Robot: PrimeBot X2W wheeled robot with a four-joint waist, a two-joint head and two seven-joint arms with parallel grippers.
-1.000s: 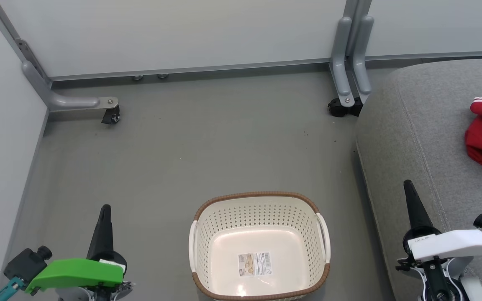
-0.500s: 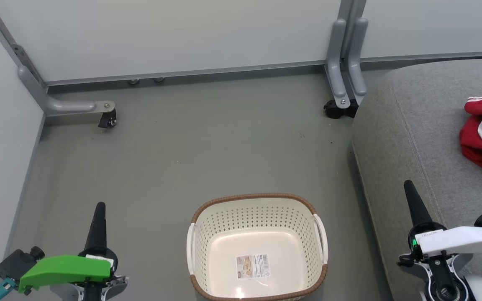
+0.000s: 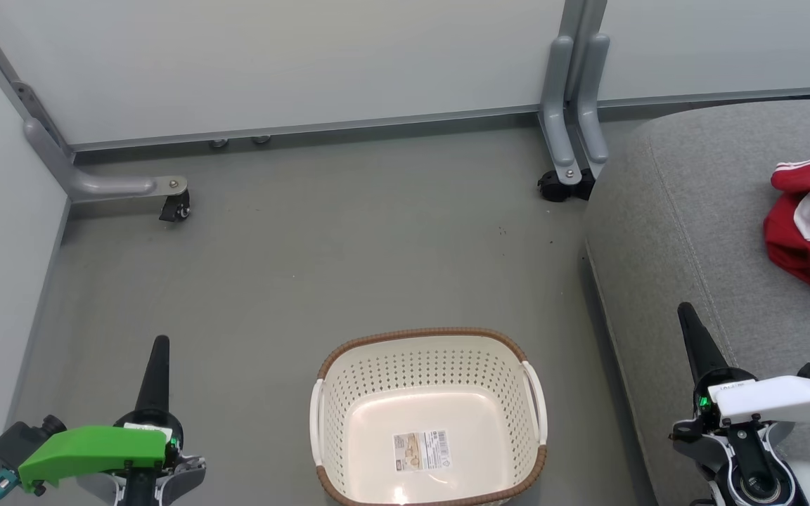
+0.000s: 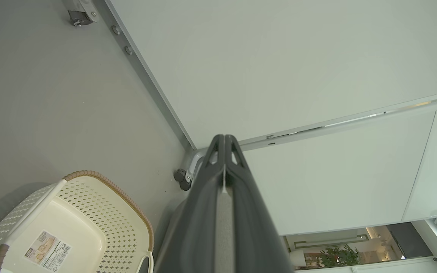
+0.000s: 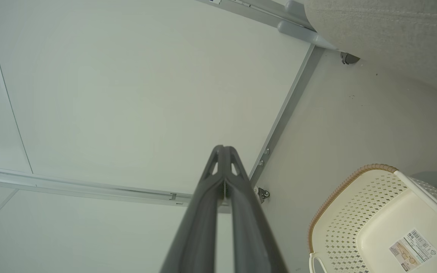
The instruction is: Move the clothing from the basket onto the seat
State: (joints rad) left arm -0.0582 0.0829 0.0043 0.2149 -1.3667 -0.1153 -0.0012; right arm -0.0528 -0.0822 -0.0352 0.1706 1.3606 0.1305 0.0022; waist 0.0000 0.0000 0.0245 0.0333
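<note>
The cream-white basket (image 3: 335, 414) with a brown rim stands on the grey floor at the bottom centre, nothing in it but its label. It shows again in the left wrist view (image 4: 101, 197) and the right wrist view (image 5: 340, 227). Red clothing (image 3: 809, 225) with white stripes lies bunched on the grey seat (image 3: 693, 232) at the right edge. My left gripper (image 3: 159, 342) is shut, left of the basket, with its tips together (image 4: 224, 137). My right gripper (image 3: 684, 308) is shut above the seat's front part, holding nothing (image 5: 222, 148).
Pale partition walls close off the back and left. Their grey feet with black casters (image 3: 174, 209) (image 3: 563, 188) stand on the floor at back left and beside the seat's corner. Open floor lies between the basket and the back wall.
The whole head view has shifted a little, so the camera moved. Both grippers stay shut and low. The basket and the clothing lie where they were.
</note>
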